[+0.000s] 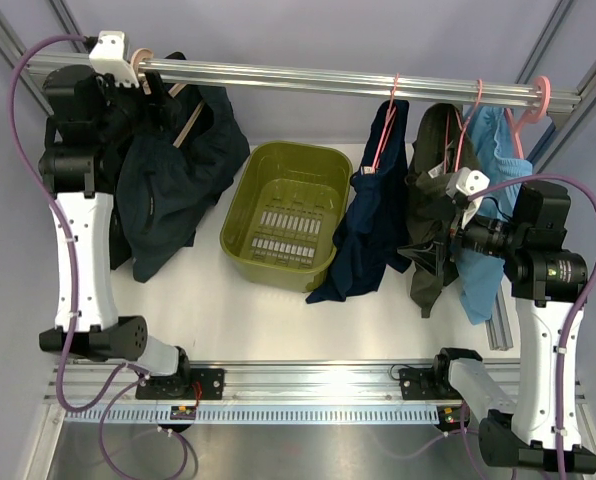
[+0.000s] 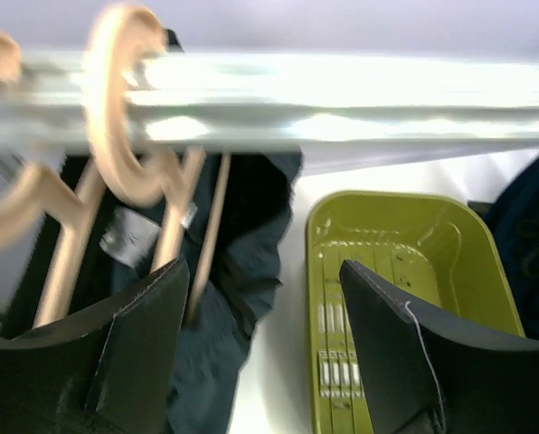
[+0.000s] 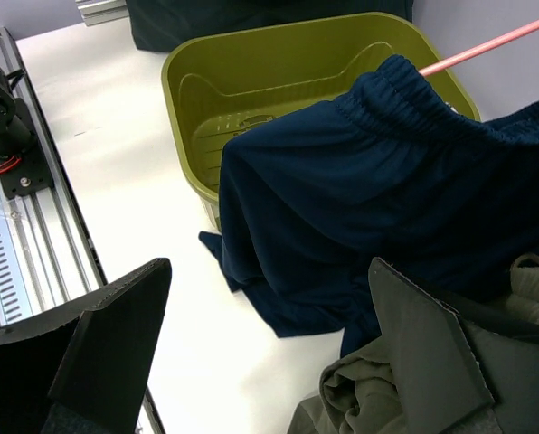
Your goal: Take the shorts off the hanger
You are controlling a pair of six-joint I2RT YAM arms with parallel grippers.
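The dark teal-slate shorts [image 1: 173, 175] hang from a wooden hanger [image 1: 188, 115] at the left end of the rail. The navy shorts [image 1: 368, 225] hang from a pink hanger [image 1: 383, 140] right of the bin, their hem resting on the table. My left gripper [image 1: 143, 100] is up at the rail beside the wooden hanger. In the left wrist view its jaws stand apart [image 2: 265, 298], the hanger's wooden bars [image 2: 174, 235] just past the left finger, the teal-slate shorts [image 2: 215, 334] below. My right gripper [image 1: 440, 212] is open [image 3: 269, 298] in front of the navy shorts [image 3: 360, 199], nothing between its fingers.
An olive-green bin [image 1: 240, 235] sits on the table between the two pairs. Olive-green shorts [image 1: 433, 150] and light-blue shorts [image 1: 490, 250] hang on pink hangers at the right. The metal rail [image 1: 308, 78] runs across the top. The light-blue shorts' pink hanger [image 1: 531, 105] hangs at its right end.
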